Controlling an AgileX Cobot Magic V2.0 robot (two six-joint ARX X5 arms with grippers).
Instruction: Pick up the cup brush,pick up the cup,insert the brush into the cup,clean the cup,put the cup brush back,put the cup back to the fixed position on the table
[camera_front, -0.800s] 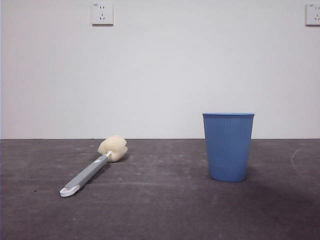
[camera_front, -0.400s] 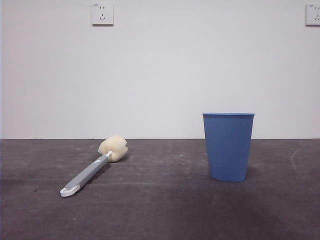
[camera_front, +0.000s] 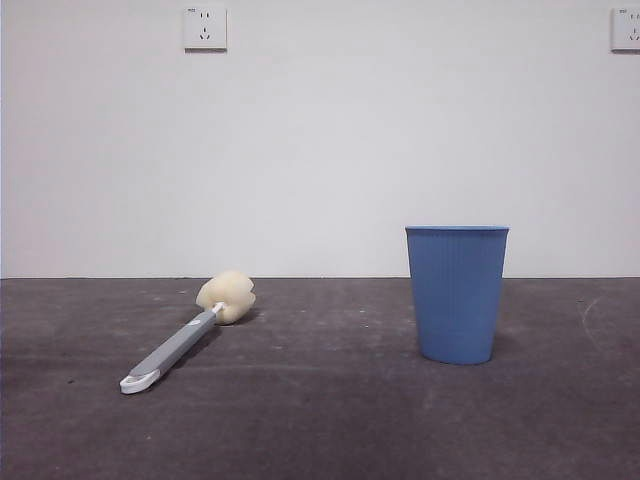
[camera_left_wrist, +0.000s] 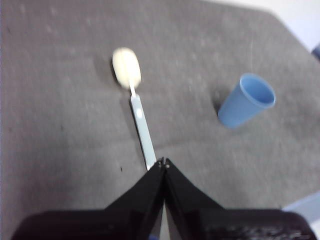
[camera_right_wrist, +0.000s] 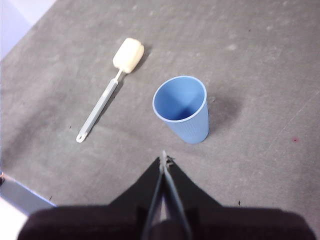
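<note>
The cup brush lies flat on the dark table at the left, sponge head toward the back wall, white loop toward the front. It also shows as the cup brush and the cup brush in the wrist views. The blue cup stands upright at the right, seen too as the cup and the cup, with nothing inside it. My left gripper hangs shut high above the table on the near side of the brush's loop end. My right gripper is shut, high above the table on the near side of the cup. Neither shows in the front view.
A white wall with two power sockets rises behind the table. The table's edge and a pale surface beyond it show in the right wrist view.
The brush and cup have not moved. A faint shadow on the table near the cup has faded.
</note>
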